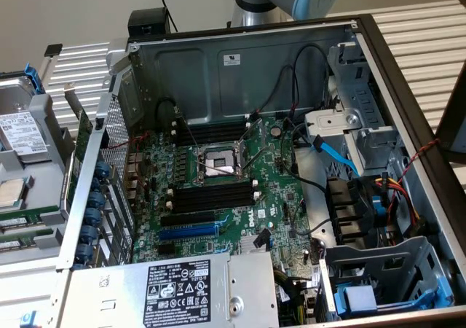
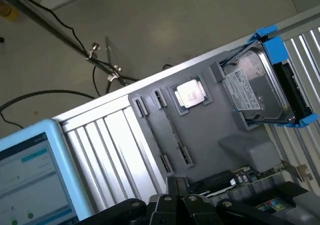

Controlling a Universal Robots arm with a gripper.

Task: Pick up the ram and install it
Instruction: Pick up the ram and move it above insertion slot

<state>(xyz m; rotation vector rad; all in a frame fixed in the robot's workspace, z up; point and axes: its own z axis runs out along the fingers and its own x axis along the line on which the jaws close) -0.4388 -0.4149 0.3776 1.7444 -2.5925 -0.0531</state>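
1. A grey plastic tray on the slatted metal worktop carries a silver hard drive in a blue bracket, a square silver processor chip and a raised grey block. The open computer case stands beside it.
2. Two long dark-green ram sticks stand in the tray, beside the processor chip, lengthwise in the tray's long grooves.
3. The dark fingers are pressed together, holding nothing, near one end of the ram sticks.
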